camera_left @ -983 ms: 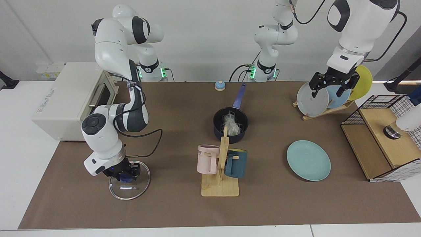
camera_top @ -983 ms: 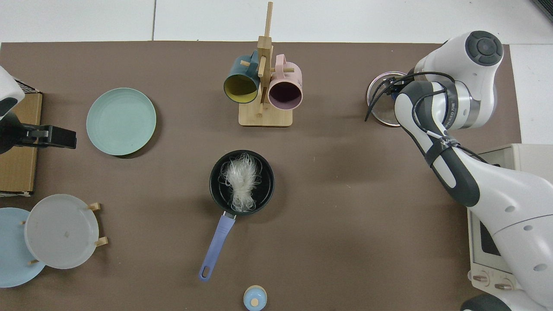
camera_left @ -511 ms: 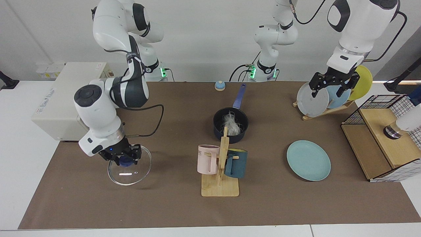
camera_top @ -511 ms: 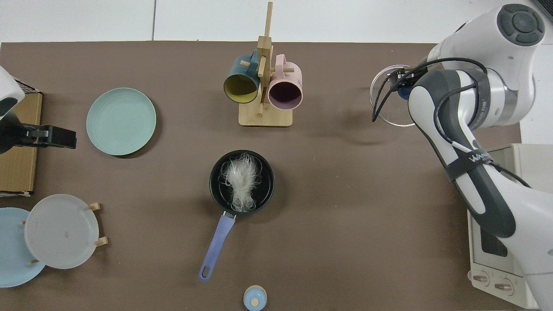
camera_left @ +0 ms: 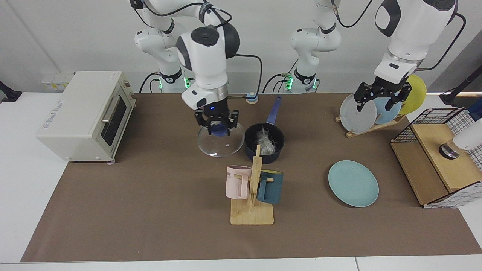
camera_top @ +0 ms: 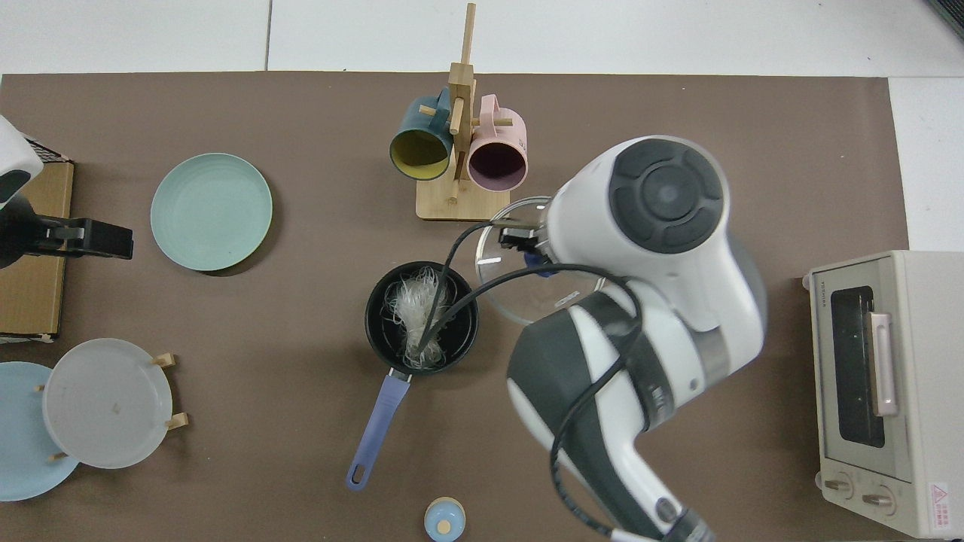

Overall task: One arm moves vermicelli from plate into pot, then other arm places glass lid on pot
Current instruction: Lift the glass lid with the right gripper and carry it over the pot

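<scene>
Your right gripper (camera_left: 217, 126), clamped on the round clear glass lid (camera_left: 220, 142), has carried it from the tabletop's near edge to beside the navy pot (camera_left: 263, 143); your left gripper (camera_left: 381, 98) waits, spread.

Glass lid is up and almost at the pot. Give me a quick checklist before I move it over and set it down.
1. Grip: right gripper shut on the blue knob of the glass lid, lid hanging under it. Ok.
2. Noodles in pot: the vermicelli lies inside the pot. Ok.
3. Plate emptied: the teal plate is bare. Ok.
4. Lid centred over pot: it hangs beside the pot, toward the toaster oven. Not ok.
5. Strands below the rim: cannot tell.
6. Other arm clear: left gripper waits open by the plate rack, away from the pot. Ok.
</scene>
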